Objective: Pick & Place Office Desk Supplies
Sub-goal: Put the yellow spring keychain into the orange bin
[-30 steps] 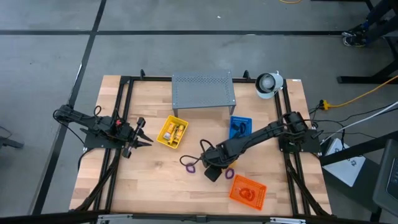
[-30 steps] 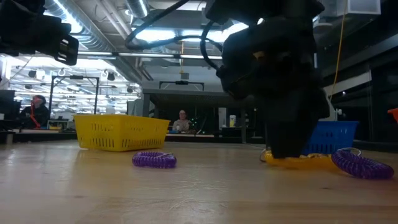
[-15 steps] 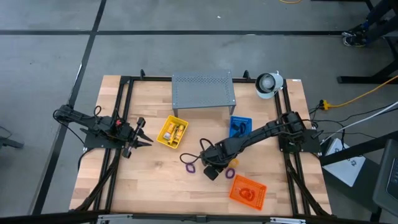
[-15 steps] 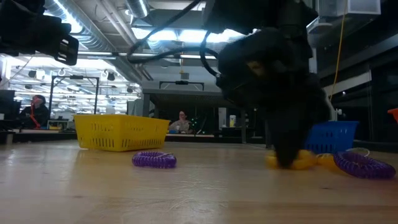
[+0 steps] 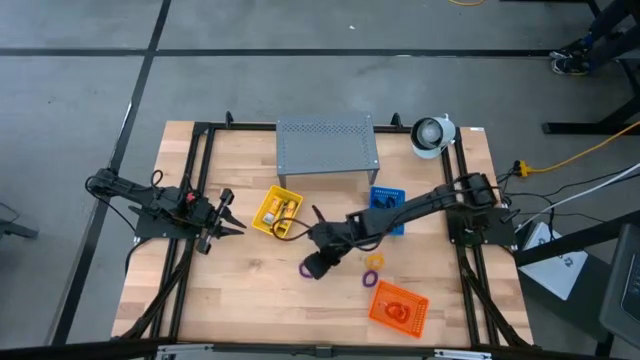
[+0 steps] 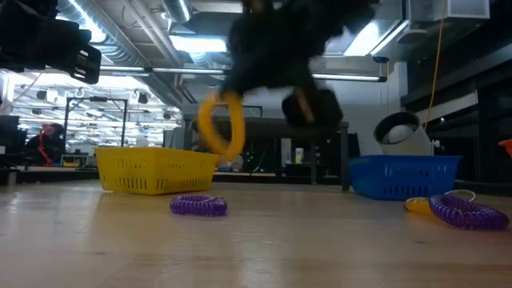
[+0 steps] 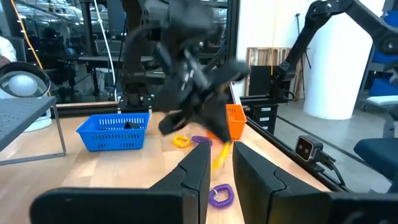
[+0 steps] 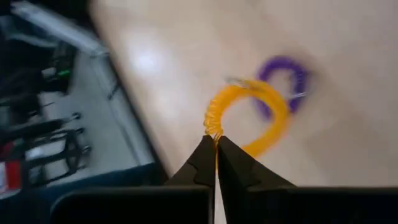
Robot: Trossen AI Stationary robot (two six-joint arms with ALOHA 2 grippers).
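My right gripper [image 5: 315, 267] is shut on a yellow coil loop [image 8: 249, 115] and holds it in the air near the yellow tray [image 5: 278, 212]. In the low view the loop [image 6: 220, 124] shows blurred above the table. A purple loop [image 6: 198, 206] lies flat on the wood below it. Another purple loop [image 6: 464, 212] and a small yellow one [image 6: 418, 205] lie near the blue tray [image 5: 387, 205]. My left gripper [image 5: 228, 213] waits at the table's left side, level, its fingers a little apart with nothing between them. My right gripper pinches the yellow loop's coil [image 8: 214, 132] at one spot on its ring, between the two fingertips. The fingers slant downward toward the table's left. The loop is lifted clear of the table and stands out beyond the fingertips, its ring open.
A grey perforated stand [image 5: 327, 145] sits at the far middle, with a white round object [image 5: 432, 135] at the far right. An orange tray [image 5: 398, 308] holding a red loop lies near the front right. The yellow tray holds yellow-and-white packets.
My right gripper has shut on the yellow loop on the table, then risen and swung toward the table's left, toward the yellow tray, tipping its fingers up from steeply down. The loop has gone from lying flat to lifted clear. The purple loops have stayed put.
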